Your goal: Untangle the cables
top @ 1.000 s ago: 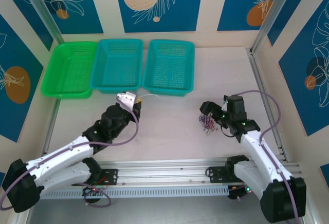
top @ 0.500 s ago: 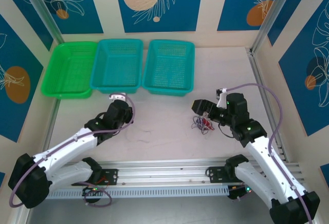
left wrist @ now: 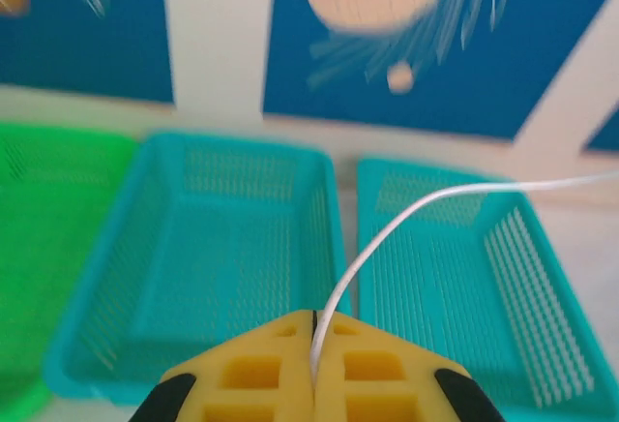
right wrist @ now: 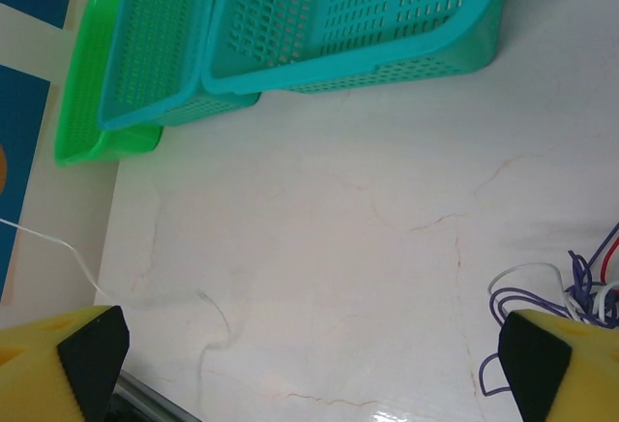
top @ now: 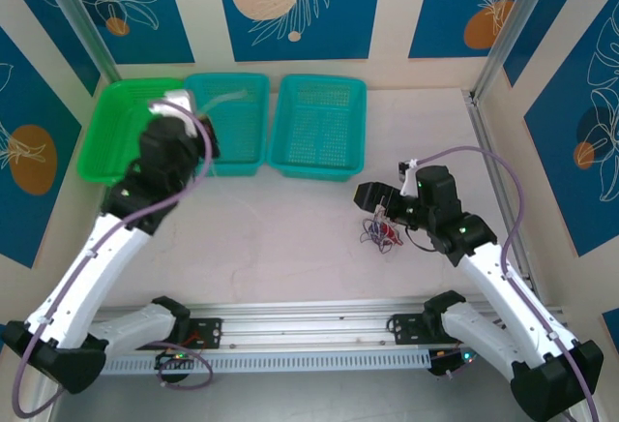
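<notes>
Clamping a thin whitish wire (left wrist: 387, 228) in our left end effector (left wrist: 314, 330), we held the right end effector (right wrist: 314, 346) wide open, empty.

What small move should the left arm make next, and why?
Probably lower toward the green basket and open. The left claw is shut on one white cable, apart from the tangle and held high near that basket.

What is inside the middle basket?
The middle basket shows only bare mesh floor in the left wrist view. The shut left gripper holds a whitish cable above it and hides part of its near rim.
</notes>
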